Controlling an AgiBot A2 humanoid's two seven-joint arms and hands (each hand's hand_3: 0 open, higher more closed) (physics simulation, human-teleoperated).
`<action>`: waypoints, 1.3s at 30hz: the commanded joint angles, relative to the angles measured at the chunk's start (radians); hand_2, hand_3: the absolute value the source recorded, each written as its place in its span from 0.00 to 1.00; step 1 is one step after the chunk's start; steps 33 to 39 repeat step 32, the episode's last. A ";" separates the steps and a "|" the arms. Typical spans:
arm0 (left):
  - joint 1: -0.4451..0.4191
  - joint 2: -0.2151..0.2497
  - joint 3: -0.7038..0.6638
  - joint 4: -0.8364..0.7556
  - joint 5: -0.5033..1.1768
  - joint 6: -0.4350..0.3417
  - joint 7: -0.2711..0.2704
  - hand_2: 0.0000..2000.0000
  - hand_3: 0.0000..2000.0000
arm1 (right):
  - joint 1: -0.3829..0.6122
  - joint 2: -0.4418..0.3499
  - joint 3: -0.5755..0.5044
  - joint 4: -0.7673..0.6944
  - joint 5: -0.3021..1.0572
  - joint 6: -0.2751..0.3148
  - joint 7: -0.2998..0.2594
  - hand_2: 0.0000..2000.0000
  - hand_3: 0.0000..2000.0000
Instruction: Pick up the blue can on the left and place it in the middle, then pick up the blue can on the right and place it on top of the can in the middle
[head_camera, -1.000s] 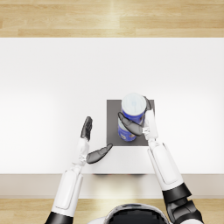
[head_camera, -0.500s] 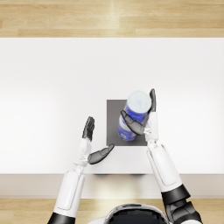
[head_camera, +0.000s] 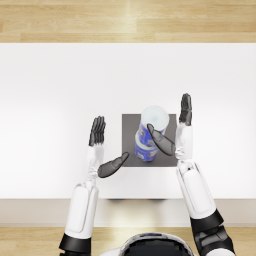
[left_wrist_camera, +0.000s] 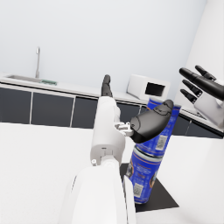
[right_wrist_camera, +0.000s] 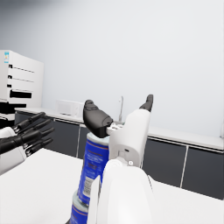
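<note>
Head view. White table (head_camera: 60, 90) fills most of the frame, a wood floor strip at 12 o'clock. A dark square mat (head_camera: 131, 127) lies just right of the table's middle. Two blue cans are stacked on it: the upper can (head_camera: 152, 122) stands on the lower can (head_camera: 144, 150), and the stack leans slightly toward 1 o'clock in this steep view. Right hand (head_camera: 181, 131) is at 3 o'clock of the stack, fingers straight and pointing to 12 o'clock, thumb reaching toward 9 o'clock across the cans; it has hold of nothing. Left hand (head_camera: 100, 150) is at 9 o'clock of the mat, fingers spread upward, thumb pointing toward the mat's edge, nothing in it.

Left wrist view. Left hand (left_wrist_camera: 140, 118) is spread wide, its thumb crossing in front of the stack, whether touching cannot be told. Upper can (left_wrist_camera: 159, 131) sits squarely on the lower can (left_wrist_camera: 143, 175), both upright on the mat (left_wrist_camera: 164, 199). The right hand (left_wrist_camera: 203, 87) shows beyond the cans, fingers spread, apart from them. A counter with a microwave (left_wrist_camera: 146, 87) and a tap (left_wrist_camera: 37, 61) runs along the back wall.

Right wrist view. Right hand (right_wrist_camera: 116, 118) is spread, thumb above the upper can (right_wrist_camera: 94, 168), overlapping its top rim in this view. Lower can (right_wrist_camera: 78, 212) is partly hidden by the forearm. The left hand (right_wrist_camera: 26, 133) shows fingers spread, holding nothing.
</note>
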 joint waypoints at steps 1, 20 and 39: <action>0.061 0.018 -0.085 -0.056 0.000 0.000 0.000 0.00 0.00 | 0.015 -0.011 -0.108 0.088 0.000 0.041 0.000 0.00 0.00; 0.044 0.024 -0.362 -0.038 -0.001 0.000 0.000 0.00 0.00 | -0.115 -0.014 -0.462 0.118 -0.001 0.393 0.198 0.00 0.00; 0.038 0.026 -0.368 -0.035 -0.001 0.000 0.000 0.00 0.00 | -0.122 -0.015 -0.471 0.112 -0.001 0.394 0.199 0.00 0.00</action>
